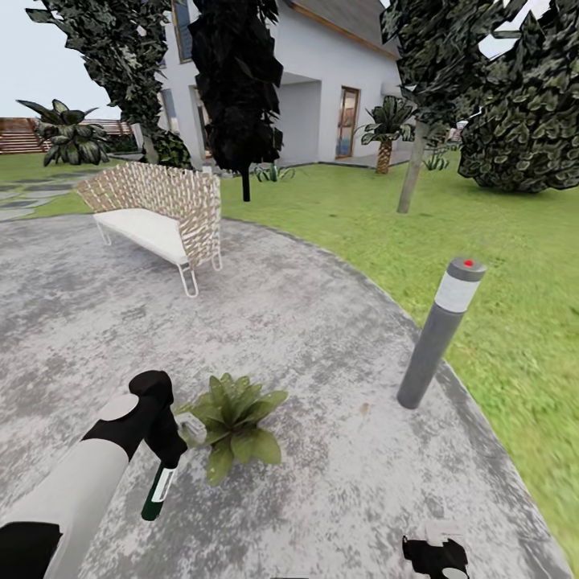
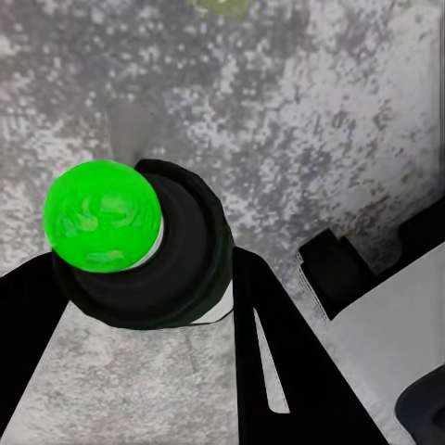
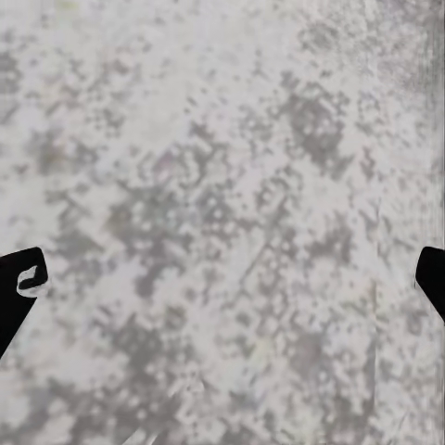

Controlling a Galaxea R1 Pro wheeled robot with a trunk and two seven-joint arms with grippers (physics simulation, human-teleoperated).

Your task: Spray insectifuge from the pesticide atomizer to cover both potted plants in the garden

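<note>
Atomizer [image 1: 158,489] hangs in our left fingers [image 1: 165,450], which close on its top so it can be aimed at the plant [image 1: 234,420] just beside. Right fingers [image 3: 20,287] spread wide, idle over the patio [image 1: 305,322]. Lamp [image 1: 440,330] beyond.

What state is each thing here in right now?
Spray bottle: held in the left tool, hanging bottom down beside the plant.
Potted plant: upright on the stone patio.
Right tool: open, empty.
Post lamp: standing upright at the patio edge.
Wicker bench: upright, unoccupied.
</note>
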